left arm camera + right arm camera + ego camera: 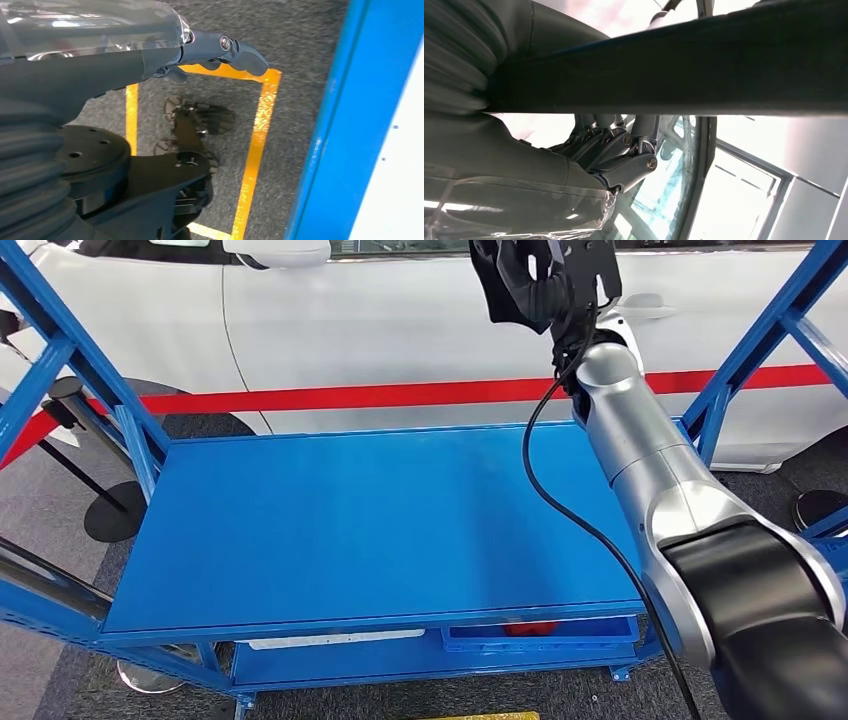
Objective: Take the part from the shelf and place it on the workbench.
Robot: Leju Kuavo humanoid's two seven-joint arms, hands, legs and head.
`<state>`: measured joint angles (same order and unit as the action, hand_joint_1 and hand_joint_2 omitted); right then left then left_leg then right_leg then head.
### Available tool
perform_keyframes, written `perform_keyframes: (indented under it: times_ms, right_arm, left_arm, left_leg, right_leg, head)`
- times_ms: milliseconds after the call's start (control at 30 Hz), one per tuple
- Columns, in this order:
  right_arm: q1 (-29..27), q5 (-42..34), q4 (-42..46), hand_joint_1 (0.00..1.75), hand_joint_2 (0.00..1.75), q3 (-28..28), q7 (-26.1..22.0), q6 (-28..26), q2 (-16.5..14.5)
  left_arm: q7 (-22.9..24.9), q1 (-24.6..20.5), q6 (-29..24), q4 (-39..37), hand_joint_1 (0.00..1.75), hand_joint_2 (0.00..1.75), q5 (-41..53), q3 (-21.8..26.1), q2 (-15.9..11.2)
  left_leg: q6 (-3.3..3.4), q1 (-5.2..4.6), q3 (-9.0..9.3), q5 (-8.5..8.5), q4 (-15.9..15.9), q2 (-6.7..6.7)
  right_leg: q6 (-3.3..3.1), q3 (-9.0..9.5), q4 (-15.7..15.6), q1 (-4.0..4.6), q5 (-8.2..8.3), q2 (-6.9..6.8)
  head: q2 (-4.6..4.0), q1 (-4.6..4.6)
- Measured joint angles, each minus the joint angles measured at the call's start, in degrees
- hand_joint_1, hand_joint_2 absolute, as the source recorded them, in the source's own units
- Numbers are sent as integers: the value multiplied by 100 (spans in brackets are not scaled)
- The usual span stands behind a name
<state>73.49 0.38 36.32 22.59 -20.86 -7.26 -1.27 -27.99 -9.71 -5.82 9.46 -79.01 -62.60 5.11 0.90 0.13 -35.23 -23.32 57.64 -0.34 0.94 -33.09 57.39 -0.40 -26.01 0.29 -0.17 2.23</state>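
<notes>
**Inspector A:** The right robot hand (548,285) is recorded raised high, above the far edge of the flat blue metal desk (380,520). Its fingers are seen curled against a long, dark, flat part (674,70), so it is judged to be clamped on that part.

**Inspector B:** Agreed. The part is therefore held in the air, well apart from the desk surface, and placement is judged not yet done. The height is presumably kept so that the blue frame is cleared.

**Inspector A:** The left robot hand (220,50) is noted hanging at the side, fingers stretched out and apart, nothing in them. It is held out of the way over grey carpeted floor (300,40) marked with yellow tape (257,145).

**Inspector B:** On views: the grasp itself is made plain by the right wrist view, where the part spans the picture. From the head view the desk is given, with a white car (400,320) behind it. The part's full outline cannot be told.
</notes>
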Motion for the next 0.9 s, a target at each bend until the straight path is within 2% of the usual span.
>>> perform_keyframes:
  times_ms: [133,300,600,900]
  right_arm:
    - [-49,51,14,175,175,4,45,21,-4]
    - [-64,29,3,175,175,13,64,99,-4]
    - [-535,-770,-293,175,175,13,-102,1383,-14]
    - [-1127,-816,-514,175,175,39,-372,1436,-52]
  left_arm:
    - [131,48,4,0,0,175,-67,97,10]
    - [78,60,-93,0,0,175,-62,178,24]
    - [-78,51,-174,0,0,175,41,240,27]
    - [-135,53,-162,0,0,175,50,346,25]
  left_leg:
    - [0,0,-1,0,0,0]
    - [0,0,-1,0,0,0]
    - [0,0,-1,0,0,-1]
    - [0,0,-2,-1,0,-2]
  right_leg:
    - [0,0,0,-1,0,-1]
    - [0,-1,0,0,0,-2]
    - [0,0,0,1,0,-2]
    - [0,0,0,0,-1,-4]
  head:
    - [0,0]
    - [0,0]
    - [1,0]
    - [0,0]
